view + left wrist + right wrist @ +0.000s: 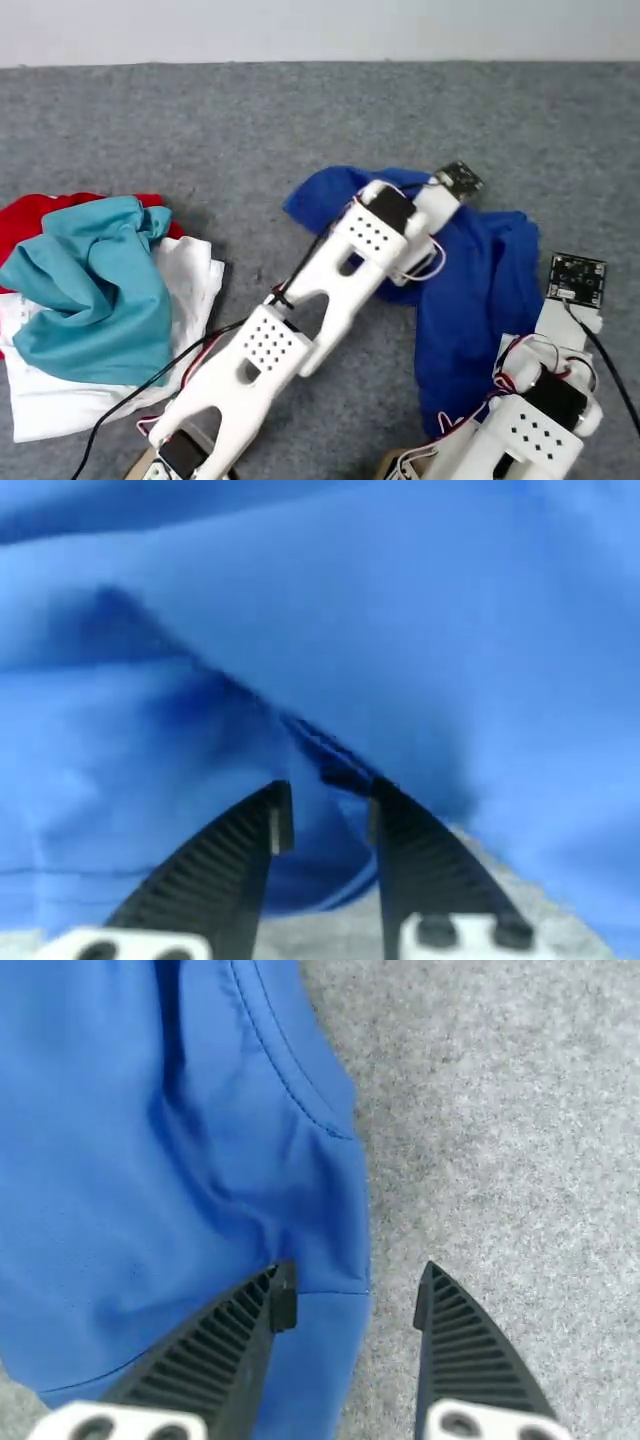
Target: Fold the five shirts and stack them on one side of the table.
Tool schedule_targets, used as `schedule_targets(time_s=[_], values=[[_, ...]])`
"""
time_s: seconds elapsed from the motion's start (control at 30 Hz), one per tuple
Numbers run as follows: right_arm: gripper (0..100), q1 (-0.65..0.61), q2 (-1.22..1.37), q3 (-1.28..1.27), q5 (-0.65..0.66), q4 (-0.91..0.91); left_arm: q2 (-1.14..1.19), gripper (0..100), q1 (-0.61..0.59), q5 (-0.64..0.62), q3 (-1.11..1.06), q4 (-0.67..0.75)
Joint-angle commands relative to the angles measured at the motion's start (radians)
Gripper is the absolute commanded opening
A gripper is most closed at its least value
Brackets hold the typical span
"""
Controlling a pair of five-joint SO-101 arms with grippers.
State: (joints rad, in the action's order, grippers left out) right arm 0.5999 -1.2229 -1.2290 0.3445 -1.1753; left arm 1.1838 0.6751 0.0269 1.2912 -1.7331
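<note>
Surface: a grey, carpet-like table (300,120) with a pale wall (300,30) along its far edge.
High view, pile: at the left side a teal shirt (95,290) lies crumpled on a white shirt (190,270), with a red shirt (25,225) showing from under both; none looks folded.
High view, blue shirt: the blue shirt (465,300) lies bunched right of the middle, well apart from the pile, its bulk running from the far middle down toward the near right corner.
High view, arms: the left arm (330,290) stretches diagonally from the near edge with its wrist over the shirt's far part; the right arm (540,420) stands at the near right, just beside the shirt's near end.
Left wrist view: the left jaws are released, parted over the blue cloth, and a dark fold (320,745) runs straight toward the gap between them.
Right wrist view: the right jaws are released too, straddling the shirt's edge. One finger (240,1350) lies over the cloth, the other over bare table, and the stitched hem (300,1100) runs away from the gap.
Key relation: each arm has a different end of the shirt right ahead of its jaws, so the shirt's long axis lies between the two arms; the left is nearer the far end, the right nearer the near end.
Judgement: the likely step is pinching both ends to spread the shirt flat; folding has barely begun.
</note>
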Motion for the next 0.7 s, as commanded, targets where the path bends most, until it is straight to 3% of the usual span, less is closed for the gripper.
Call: schedule_targets(time_s=[0.0,0.33,0.5,0.67], values=[[19.5,0.012,-0.010,0.002,0.003,0.015,-0.038,13,0.021,-0.014,-0.033,-0.023],[19.5,0.007,-0.010,0.002,0.003,0.016,-0.029,12,0.011,-0.012,-0.154,-0.025],[19.5,0.005,-0.012,0.002,0.003,0.016,-0.032,1,0.009,0.008,-0.208,-0.025],[19.5,0.005,-0.012,0.002,0.003,0.016,-0.081,1,-0.089,0.021,-0.265,-0.025]])
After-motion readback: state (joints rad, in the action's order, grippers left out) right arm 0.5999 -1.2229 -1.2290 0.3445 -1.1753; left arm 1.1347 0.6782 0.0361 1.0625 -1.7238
